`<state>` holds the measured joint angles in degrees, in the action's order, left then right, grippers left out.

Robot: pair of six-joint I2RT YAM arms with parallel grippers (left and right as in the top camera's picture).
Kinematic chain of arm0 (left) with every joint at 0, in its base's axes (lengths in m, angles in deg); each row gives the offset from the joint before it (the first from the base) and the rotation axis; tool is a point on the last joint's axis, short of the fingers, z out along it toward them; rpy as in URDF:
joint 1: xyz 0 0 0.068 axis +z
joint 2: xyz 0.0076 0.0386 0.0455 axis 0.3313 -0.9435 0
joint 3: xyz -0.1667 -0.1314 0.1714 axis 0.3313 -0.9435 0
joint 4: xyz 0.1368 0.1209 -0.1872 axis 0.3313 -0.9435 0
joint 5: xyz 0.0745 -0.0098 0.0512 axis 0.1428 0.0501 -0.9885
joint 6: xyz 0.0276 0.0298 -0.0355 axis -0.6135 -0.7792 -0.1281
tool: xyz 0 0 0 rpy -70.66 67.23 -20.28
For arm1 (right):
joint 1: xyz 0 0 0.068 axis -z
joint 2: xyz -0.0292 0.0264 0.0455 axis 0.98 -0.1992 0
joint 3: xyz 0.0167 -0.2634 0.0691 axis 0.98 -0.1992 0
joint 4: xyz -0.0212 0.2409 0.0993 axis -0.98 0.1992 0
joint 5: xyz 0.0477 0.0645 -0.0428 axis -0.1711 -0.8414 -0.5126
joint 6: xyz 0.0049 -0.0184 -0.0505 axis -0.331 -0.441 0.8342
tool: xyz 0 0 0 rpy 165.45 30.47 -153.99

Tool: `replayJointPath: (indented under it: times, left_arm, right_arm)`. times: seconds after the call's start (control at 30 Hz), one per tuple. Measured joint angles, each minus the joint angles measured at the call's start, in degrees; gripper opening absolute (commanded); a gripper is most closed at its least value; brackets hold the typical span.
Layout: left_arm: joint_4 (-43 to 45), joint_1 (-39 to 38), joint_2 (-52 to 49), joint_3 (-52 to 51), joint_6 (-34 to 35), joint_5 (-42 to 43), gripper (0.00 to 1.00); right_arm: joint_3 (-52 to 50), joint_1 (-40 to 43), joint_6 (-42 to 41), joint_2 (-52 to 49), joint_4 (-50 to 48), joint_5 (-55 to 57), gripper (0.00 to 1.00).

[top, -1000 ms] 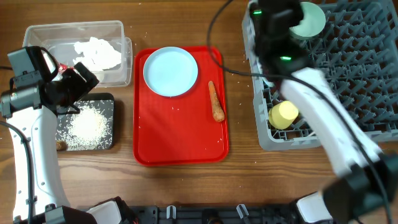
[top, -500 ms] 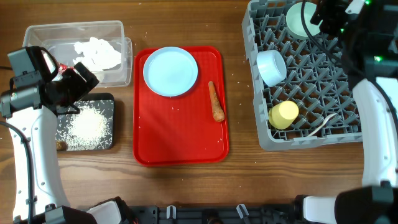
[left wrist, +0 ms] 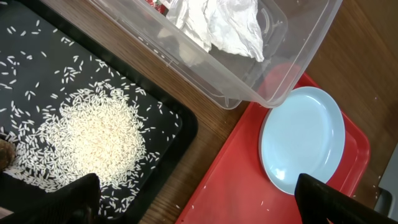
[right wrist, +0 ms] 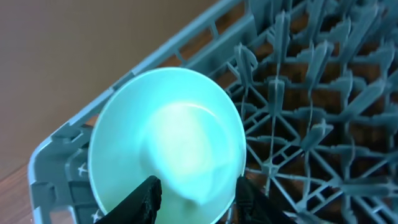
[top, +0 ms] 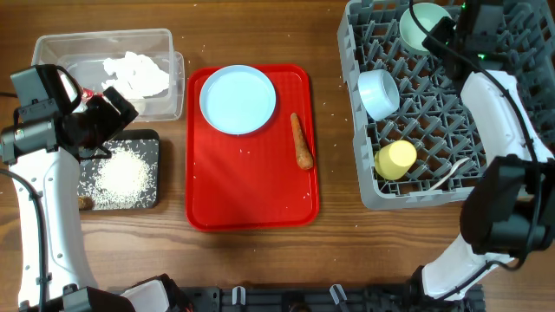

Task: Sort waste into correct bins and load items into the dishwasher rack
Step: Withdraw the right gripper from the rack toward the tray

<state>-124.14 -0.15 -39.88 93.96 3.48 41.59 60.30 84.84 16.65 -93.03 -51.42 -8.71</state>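
My left gripper point(top: 111, 107) point(left wrist: 202, 202) is open and empty, hovering over the edge of the black tray point(top: 149, 143) point(left wrist: 180, 134) of rice point(top: 117, 176) point(left wrist: 93, 134), by the clear tub. The clear tub point(top: 104, 43) point(left wrist: 249, 93) holds white tissue point(top: 134, 74) point(left wrist: 217, 22) and a red wrapper point(left wrist: 158, 5). A brown lump point(top: 84, 203) lies on the black tray. The plate point(top: 238, 99) point(left wrist: 305, 140) and carrot point(top: 301, 141) lie on the red tray. My right gripper point(top: 444, 33) point(right wrist: 198, 196) is open just above a bowl point(top: 418, 26) point(right wrist: 168, 137) in the rack point(top: 486, 104) point(right wrist: 298, 93).
The red tray point(top: 251, 191) point(left wrist: 249, 186) sits mid-table with a few rice grains on it. The rack also holds a second bowl point(top: 379, 91) on its side, a yellow cup point(top: 395, 160) and a white utensil point(top: 447, 173). Upright pegs surround the right gripper.
My right arm has swung from the rack's left side to its far corner, over the bowl there. The left arm has not moved.
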Motion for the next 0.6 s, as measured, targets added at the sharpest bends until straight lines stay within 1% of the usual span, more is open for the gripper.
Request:
replayJointPath:
  times: [0.2, 0.53, 0.57, 0.6]
  left_arm:
    - [0.02, 0.0, 0.0, 0.0, 0.0, 0.0, 1.0]
    - [0.02, 0.0, 0.0, 0.0, 0.0, 0.0, 1.0]
    - [0.0, 0.0, 0.0, 0.0, 0.0, 0.0, 1.0]
    - [0.02, 0.0, 0.0, 0.0, 0.0, 0.0, 1.0]
  right_arm:
    - [0.0, 0.0, -2.54, -3.26, 0.0, 0.0, 0.4]
    - [0.0, 0.15, -2.78, -5.07, -0.07, 0.07, 0.39]
    - [0.0, 0.15, -2.78, -5.07, -0.07, 0.07, 0.35]
    - [0.0, 0.15, -2.78, -5.07, -0.11, 0.07, 0.24]
